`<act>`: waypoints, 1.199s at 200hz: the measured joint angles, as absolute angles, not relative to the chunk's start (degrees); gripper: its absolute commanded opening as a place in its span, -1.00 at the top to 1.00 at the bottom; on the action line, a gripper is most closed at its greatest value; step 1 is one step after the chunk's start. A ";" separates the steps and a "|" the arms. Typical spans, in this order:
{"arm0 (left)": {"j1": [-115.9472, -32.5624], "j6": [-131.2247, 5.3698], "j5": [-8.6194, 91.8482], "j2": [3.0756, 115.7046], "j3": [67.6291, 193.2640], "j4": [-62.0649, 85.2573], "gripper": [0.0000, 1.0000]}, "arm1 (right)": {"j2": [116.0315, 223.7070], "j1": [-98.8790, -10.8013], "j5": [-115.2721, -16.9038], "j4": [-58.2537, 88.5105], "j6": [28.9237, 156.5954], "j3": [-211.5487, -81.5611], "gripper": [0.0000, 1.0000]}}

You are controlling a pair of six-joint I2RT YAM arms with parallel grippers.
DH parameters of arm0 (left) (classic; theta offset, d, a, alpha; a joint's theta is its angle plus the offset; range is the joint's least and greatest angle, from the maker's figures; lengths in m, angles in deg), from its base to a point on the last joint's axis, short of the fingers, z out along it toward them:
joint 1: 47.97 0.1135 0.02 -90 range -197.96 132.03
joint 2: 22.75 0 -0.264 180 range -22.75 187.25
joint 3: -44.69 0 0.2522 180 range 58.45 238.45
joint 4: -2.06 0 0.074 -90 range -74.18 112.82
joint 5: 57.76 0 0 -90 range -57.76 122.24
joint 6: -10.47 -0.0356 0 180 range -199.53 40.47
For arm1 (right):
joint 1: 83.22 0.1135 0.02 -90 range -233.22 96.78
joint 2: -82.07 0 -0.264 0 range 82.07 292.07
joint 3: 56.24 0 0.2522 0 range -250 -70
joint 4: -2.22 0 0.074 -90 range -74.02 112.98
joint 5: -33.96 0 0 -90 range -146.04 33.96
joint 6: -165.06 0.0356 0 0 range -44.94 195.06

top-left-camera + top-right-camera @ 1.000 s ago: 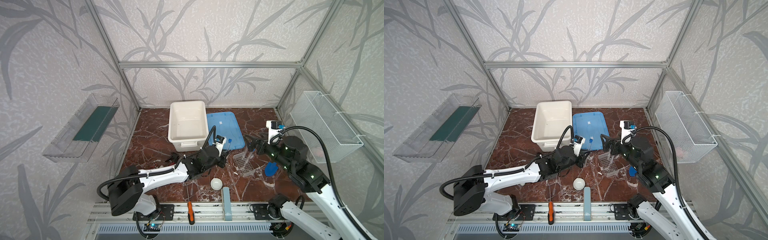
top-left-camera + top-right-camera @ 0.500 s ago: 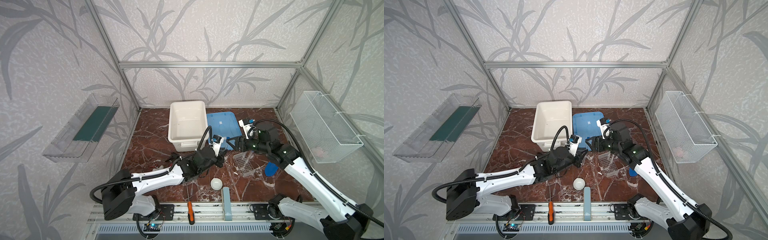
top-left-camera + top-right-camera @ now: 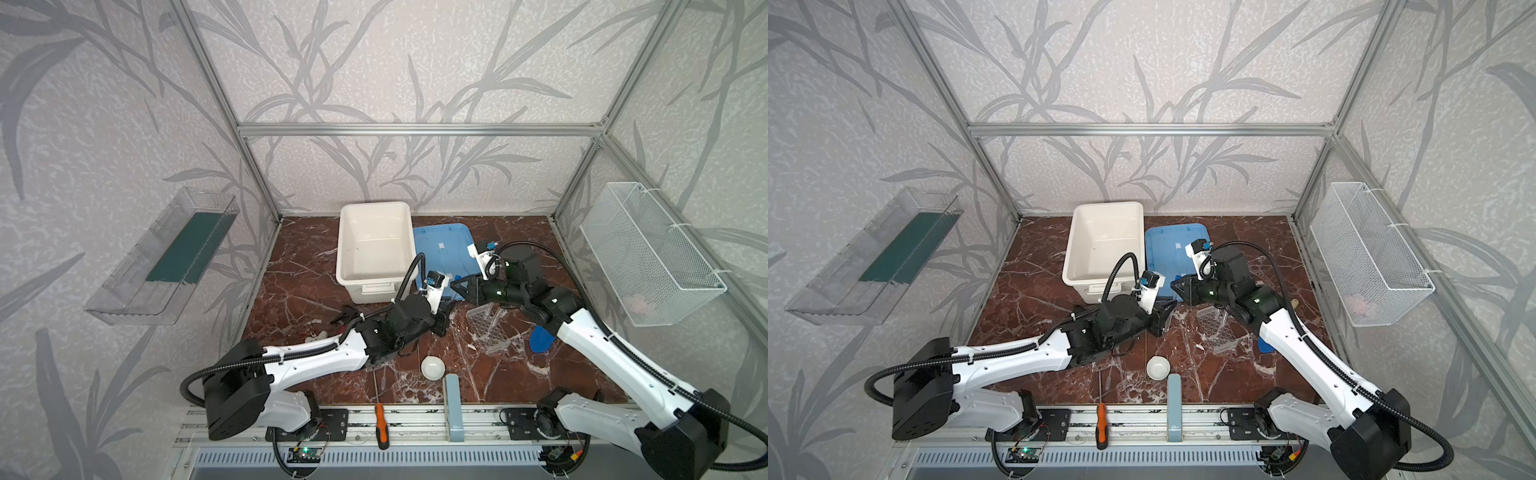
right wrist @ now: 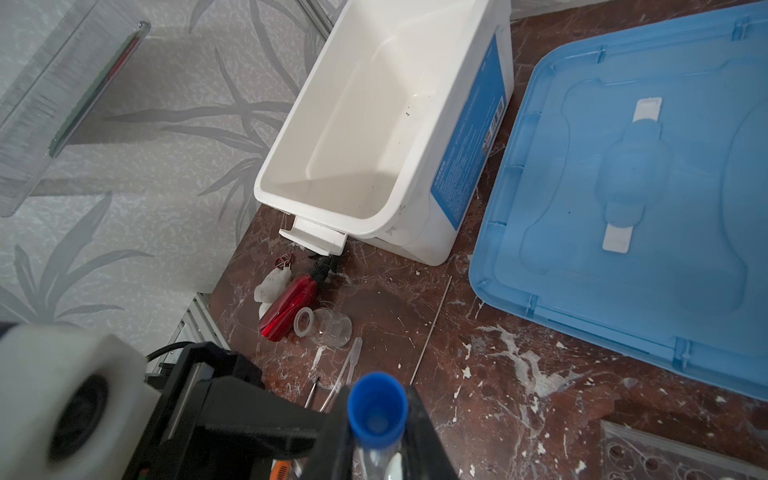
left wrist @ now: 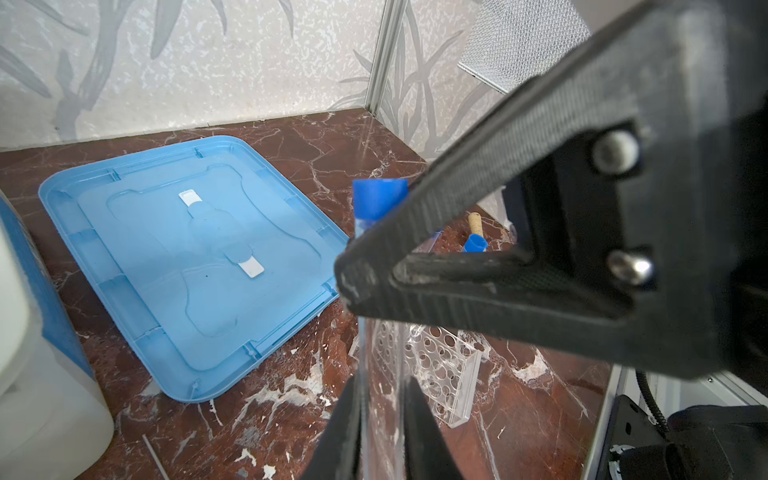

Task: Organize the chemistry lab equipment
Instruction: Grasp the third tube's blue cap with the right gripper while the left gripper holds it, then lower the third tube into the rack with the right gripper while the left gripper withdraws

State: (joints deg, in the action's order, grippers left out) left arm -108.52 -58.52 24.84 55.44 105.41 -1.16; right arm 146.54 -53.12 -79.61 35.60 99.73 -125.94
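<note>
A long clear tube with a blue cap (image 5: 379, 199) stands upright over the marble floor, held from both sides. My left gripper (image 5: 382, 380) is shut on its lower clear part. My right gripper (image 4: 377, 399) is shut on it just under the cap (image 4: 377, 405). In both top views the two grippers meet near the blue lid's front edge, left gripper (image 3: 442, 316) below right gripper (image 3: 457, 286). The clear holed rack (image 3: 488, 328) lies just right of them. A small white dish (image 3: 432, 368) sits nearer the front. A glass jar (image 4: 332, 328) and thin droppers (image 4: 351, 361) lie beside the red spray bottle (image 4: 291, 299).
A white bin (image 3: 374, 208) and a flat blue lid (image 3: 440, 249) lie at the back. A loose blue cap (image 5: 475, 243) and a cork (image 5: 473, 220) lie past the rack. An orange-handled screwdriver (image 3: 380, 424) and a grey bar (image 3: 451, 403) lie at the front rail. A wire basket (image 3: 648, 249) hangs right.
My right arm swung left from beside the rack to the tube in my left gripper, and its jaws closed on the tube under the cap. The left gripper kept its hold.
</note>
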 measured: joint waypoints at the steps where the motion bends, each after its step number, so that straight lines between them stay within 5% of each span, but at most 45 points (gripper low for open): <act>1: -108.52 -58.52 24.84 55.44 105.41 -1.16 0.61 | 146.54 -53.12 -79.63 35.57 99.66 -125.92 0.68; 41: -108.98 -58.54 24.82 55.94 105.41 -0.92 0.53 | 145.84 -53.09 -79.32 35.27 99.73 -124.76 0.74; 57: -109.13 -58.72 25.02 56.23 105.43 -0.89 -0.01 | 145.31 -53.09 -78.82 35.31 99.51 -124.33 0.74; 77: -109.31 -57.91 26.07 56.23 105.45 -0.96 -0.97 | 143.85 -53.12 -77.05 35.55 98.59 -124.00 0.74; 240: -109.53 -46.74 32.76 61.84 111.72 0.22 -0.99 | 107.00 -51.65 -36.79 35.11 85.28 -98.95 0.73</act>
State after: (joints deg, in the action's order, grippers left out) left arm -109.53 -46.74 32.76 61.84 111.72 0.22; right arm 107.00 -51.65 -36.79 35.11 85.28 -98.95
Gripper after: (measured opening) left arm 0.992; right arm 0.172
